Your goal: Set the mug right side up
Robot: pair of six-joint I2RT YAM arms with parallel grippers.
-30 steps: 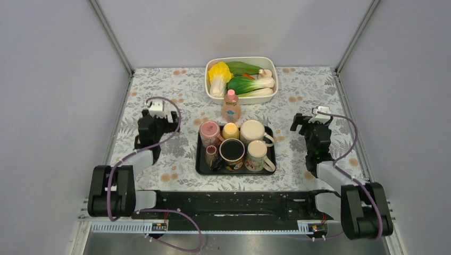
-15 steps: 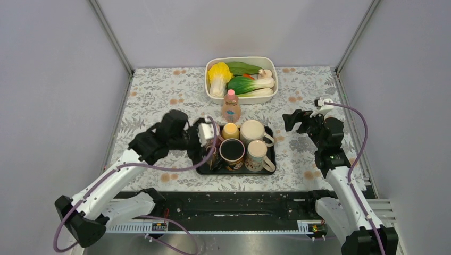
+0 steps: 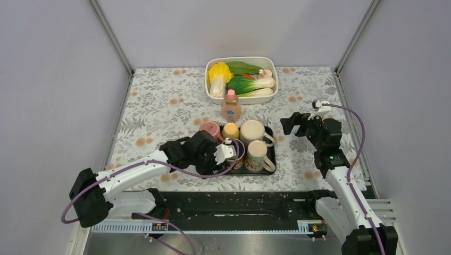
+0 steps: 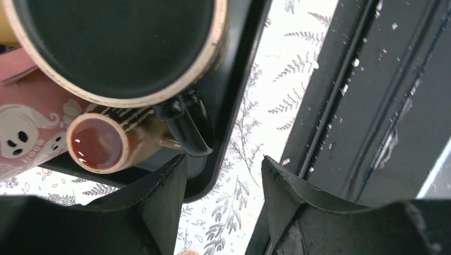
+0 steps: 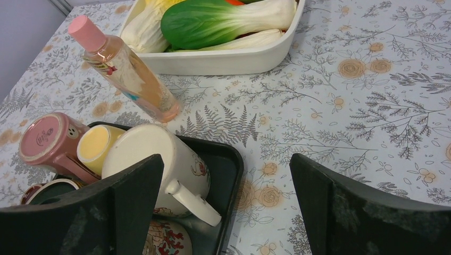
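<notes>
A black tray [image 3: 271,159] holds several mugs. The pink mug [image 3: 209,128] and the white mug [image 3: 252,130] stand base up; the right wrist view shows both, pink [image 5: 50,139] and white [image 5: 154,154]. A dark mug [image 4: 117,37] stands base up, with a small brown cup [image 4: 98,143] beside its handle [image 4: 189,125]. My left gripper [image 3: 226,154] is open and empty at the tray's front edge, just in front of that handle [image 4: 223,164]. My right gripper [image 3: 290,123] is open and empty, to the right of the tray and facing it [image 5: 226,164].
A floral mug [image 3: 258,153] and a yellow cup [image 3: 230,130] also stand on the tray. A pink-capped bottle [image 3: 231,106] stands behind it. A white bin [image 3: 242,59] of vegetables sits at the back. The black base rail [image 4: 361,106] runs along the near edge.
My left arm has swung in from the table's left side to the tray's front edge by the dark mug. My right arm has risen and turned toward the tray.
</notes>
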